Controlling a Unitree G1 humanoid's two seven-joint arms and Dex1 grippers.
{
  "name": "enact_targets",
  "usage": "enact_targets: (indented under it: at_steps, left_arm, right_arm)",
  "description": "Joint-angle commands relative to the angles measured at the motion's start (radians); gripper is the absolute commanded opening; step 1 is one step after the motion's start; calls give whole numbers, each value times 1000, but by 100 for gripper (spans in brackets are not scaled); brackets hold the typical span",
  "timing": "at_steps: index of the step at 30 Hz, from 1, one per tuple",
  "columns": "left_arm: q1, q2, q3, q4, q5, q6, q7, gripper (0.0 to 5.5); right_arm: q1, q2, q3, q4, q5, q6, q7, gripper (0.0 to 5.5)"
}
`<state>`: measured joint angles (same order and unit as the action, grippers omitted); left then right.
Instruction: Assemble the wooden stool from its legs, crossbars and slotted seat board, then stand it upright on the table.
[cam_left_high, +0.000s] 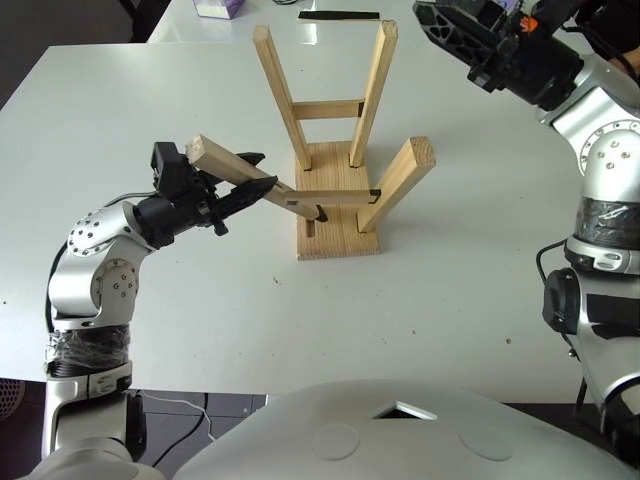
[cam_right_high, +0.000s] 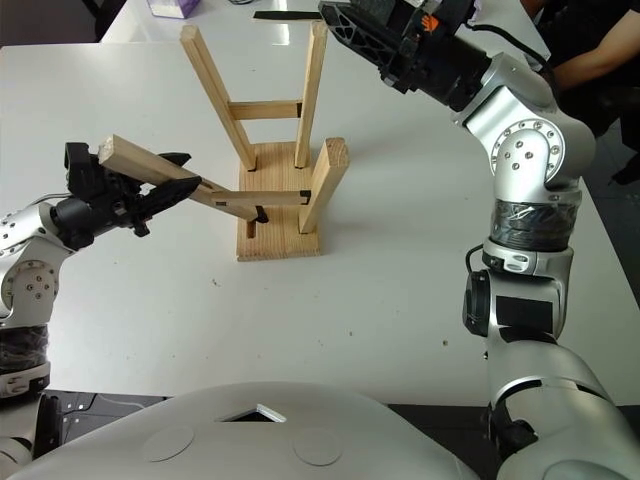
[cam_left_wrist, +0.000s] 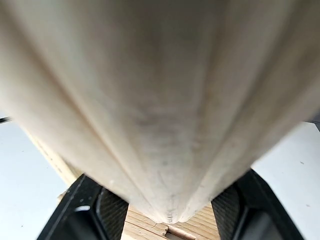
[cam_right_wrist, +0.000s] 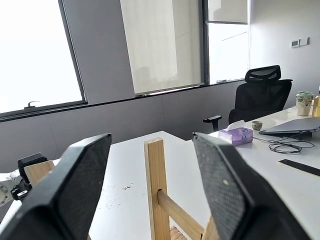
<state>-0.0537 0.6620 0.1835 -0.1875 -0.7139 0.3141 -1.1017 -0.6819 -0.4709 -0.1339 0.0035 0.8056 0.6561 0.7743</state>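
Table: a white table (cam_left_high: 200, 330) fills most of the head view.
Left gripper: the left gripper (cam_left_high: 262, 170) is at the left middle of the head view. Its jaws are squeezed tight on a wooden leg.
Held leg: this leg (cam_left_high: 215, 157) is tilted, with its free end up and to the left. Its low end points down at the front left of the seat board. In the left wrist view it shows as a big pale block between two black fingers (cam_left_wrist: 90, 210).
Seat board: the seat board (cam_left_high: 340, 240) lies flat in the middle of the table.
Front crossbar: a short crossbar (cam_left_high: 330, 197) joins the held leg to the front right leg.
Front right leg: this leg (cam_left_high: 400, 180) leans to the right, with its foot on the board.
Back legs: two legs – the back left leg (cam_left_high: 282, 95) and the back right leg (cam_left_high: 372, 90) – stand up from the far side of the board.
Back crossbar: another crossbar (cam_left_high: 325, 109) joins these two.
Right gripper: the right gripper (cam_right_wrist: 150, 145) is at the upper right of the head view, near the top of the back right leg. Its jaws are wide apart – the pads do not touch the wood.
Far edge: a tissue box (cam_left_high: 218, 8) and a black strip (cam_left_high: 338, 16) sit at the top of the frame.
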Motion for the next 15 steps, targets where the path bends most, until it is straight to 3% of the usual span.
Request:
enact_targets:
  at_steps: [1, 11, 15]
  left_arm:
    - [14, 75, -28, 9, 22, 81, -43, 205]
    - [-54, 139, -19, 3, 23, 90, -74, 205]
    - [-60, 122, 50, -70, -53, 117, -27, 205]
  right_arm:
    - [42, 13, -26, -34, -16, -20, -24, 299]
    - [82, 33, -31, -56, -36, -39, -39, 299]
    - [70, 28, -30, -41, -40, -35, -29, 299]
